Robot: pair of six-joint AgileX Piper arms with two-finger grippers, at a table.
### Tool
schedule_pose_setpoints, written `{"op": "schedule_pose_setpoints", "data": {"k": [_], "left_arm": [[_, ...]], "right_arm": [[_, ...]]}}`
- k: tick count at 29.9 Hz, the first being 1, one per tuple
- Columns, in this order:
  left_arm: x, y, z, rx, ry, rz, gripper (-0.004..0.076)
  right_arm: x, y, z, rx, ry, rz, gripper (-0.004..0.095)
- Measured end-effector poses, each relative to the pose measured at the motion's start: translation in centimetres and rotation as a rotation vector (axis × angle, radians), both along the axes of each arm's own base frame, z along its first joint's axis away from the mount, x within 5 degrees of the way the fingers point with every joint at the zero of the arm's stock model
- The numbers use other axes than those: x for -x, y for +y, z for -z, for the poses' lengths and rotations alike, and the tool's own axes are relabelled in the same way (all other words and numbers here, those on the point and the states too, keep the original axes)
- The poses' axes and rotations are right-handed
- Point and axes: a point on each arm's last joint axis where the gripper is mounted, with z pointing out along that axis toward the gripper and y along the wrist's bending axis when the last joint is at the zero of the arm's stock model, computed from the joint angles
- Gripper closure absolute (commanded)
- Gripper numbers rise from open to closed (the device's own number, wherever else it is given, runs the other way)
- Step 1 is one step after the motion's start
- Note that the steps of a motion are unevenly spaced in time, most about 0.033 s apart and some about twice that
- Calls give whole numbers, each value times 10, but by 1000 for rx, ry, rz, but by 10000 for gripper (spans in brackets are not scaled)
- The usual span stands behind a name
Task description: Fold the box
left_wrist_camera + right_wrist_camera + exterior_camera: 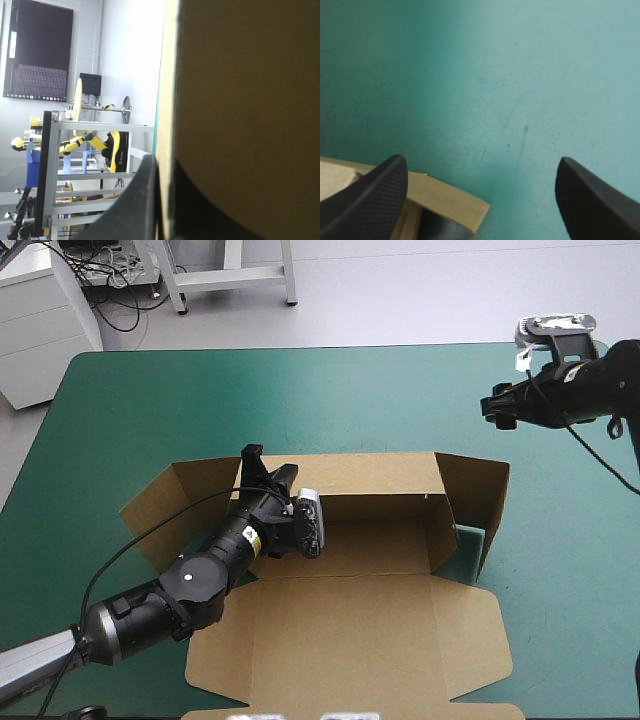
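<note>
Here the box point(370, 620), light, stiff and easily creased as we judge it, lies on the table point(300, 390) toward its near edge, best held by a wall's rim. Our left hand point(268, 468) clamps its far wall; our right hand point(481, 162) hangs released.

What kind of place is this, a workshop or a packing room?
Probably a robot test bench: a table with a teal-green cover, one brown box partly folded on it, the left gripper shut on its wall, the right gripper open above the cover.
</note>
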Motion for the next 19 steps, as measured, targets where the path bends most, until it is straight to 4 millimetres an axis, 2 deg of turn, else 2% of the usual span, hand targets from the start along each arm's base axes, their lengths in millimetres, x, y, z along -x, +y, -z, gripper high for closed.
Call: {"op": "schedule_pose_setpoints", "data": {"k": [4, 12, 19], "left_arm": [[0, 0, 0, 1, 1, 1, 756], [0, 0, 0, 1, 1, 1, 756], [0, 0, 1, 0, 4, 0, 756]], "right_arm": [[-19, -14, 18, 5, 62, 17, 160], [-52, -11, 59, -18, 198, -16, 161], [-55, -7, 71, -56, 232, -42, 161]]}}
